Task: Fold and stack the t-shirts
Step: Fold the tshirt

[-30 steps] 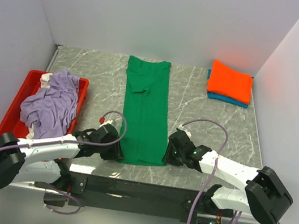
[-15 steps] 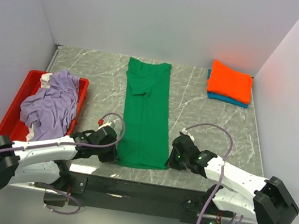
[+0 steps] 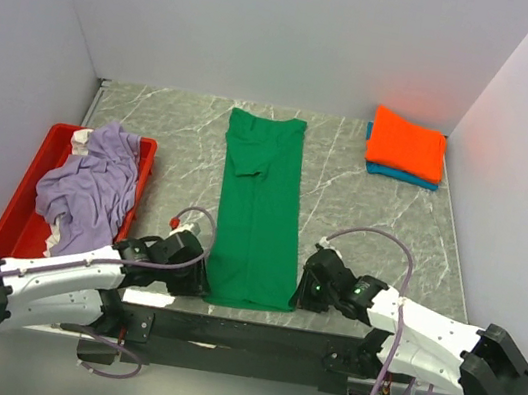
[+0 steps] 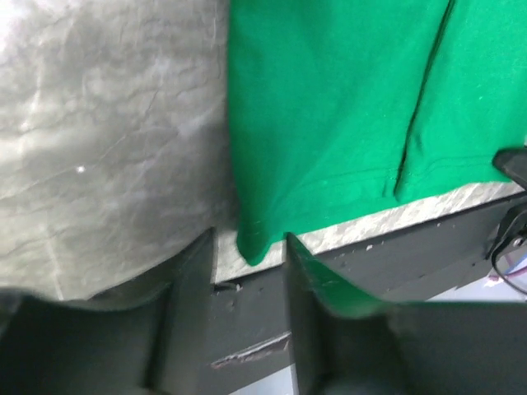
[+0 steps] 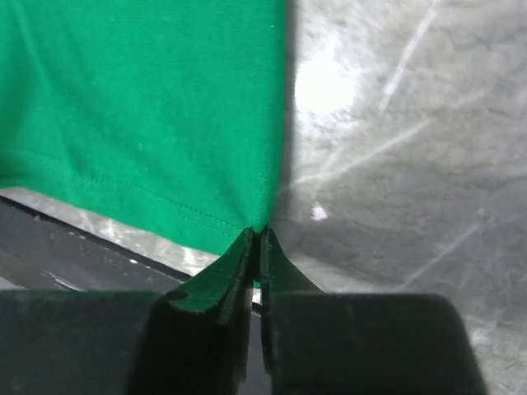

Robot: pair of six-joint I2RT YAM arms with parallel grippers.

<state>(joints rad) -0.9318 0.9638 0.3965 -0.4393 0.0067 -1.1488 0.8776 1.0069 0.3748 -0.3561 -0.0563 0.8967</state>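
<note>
Both arms stretch low along the table's [image 3: 374, 206] near edge, meeting at the green tee's [image 3: 257, 207] hem. The left gripper's [image 4: 249, 239] jaws stand apart around its left corner. The right gripper's [image 5: 256, 234] jaws are clamped on its right corner. The tee lies lengthwise mid-table.

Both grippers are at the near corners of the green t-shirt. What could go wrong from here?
The right gripper is shut on only the tip of one corner of the green t-shirt; it could slip out when lifted.
The left gripper is open around its corner; lifting now would raise one side and twist the fold.
The hem lies at the near edge of the table and could slide off.
</note>
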